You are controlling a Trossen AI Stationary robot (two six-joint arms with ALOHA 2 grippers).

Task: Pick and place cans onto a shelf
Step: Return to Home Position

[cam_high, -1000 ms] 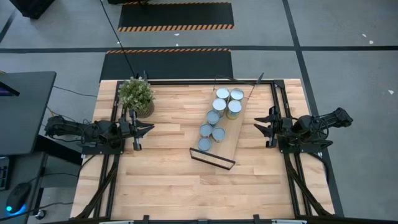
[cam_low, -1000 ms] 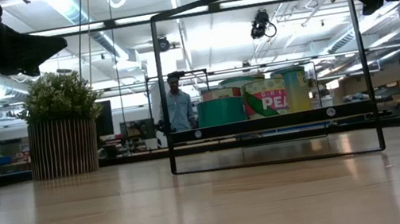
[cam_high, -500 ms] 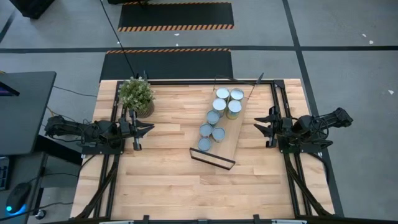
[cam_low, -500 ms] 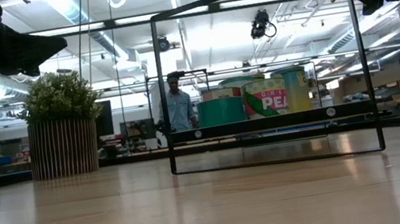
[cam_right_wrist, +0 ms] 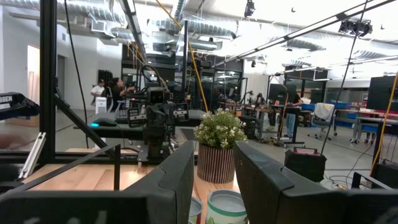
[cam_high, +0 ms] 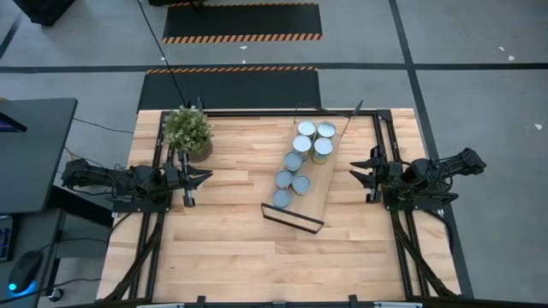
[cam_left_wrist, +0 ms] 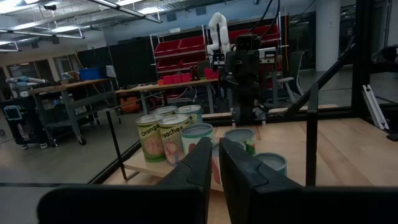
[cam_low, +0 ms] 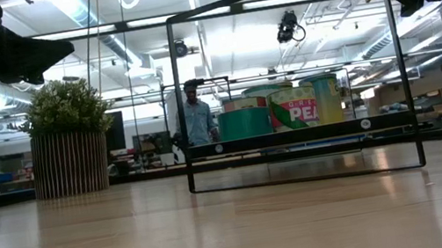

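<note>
Several cans (cam_high: 301,162) with pale round tops stand upright in two uneven rows on the shelf (cam_high: 318,195), a light-wood board lying slantwise at the table's middle right. In the low view the cans (cam_low: 281,109) rest on the board (cam_low: 294,135), which its black wire frame (cam_low: 398,60) carries above the tabletop. My left gripper (cam_high: 205,177) hovers at the table's left edge, shut and empty, pointing at the cans (cam_left_wrist: 180,134). My right gripper (cam_high: 358,171) hovers at the right edge, open with nothing between its fingers (cam_right_wrist: 214,149), just right of the shelf.
A potted green plant (cam_high: 188,133) stands at the table's far left, close to my left gripper. Bare wooden tabletop (cam_high: 223,248) stretches along the near side. Black frame rails (cam_high: 257,112) line the table's edges. A person (cam_low: 195,115) stands in the room beyond the table.
</note>
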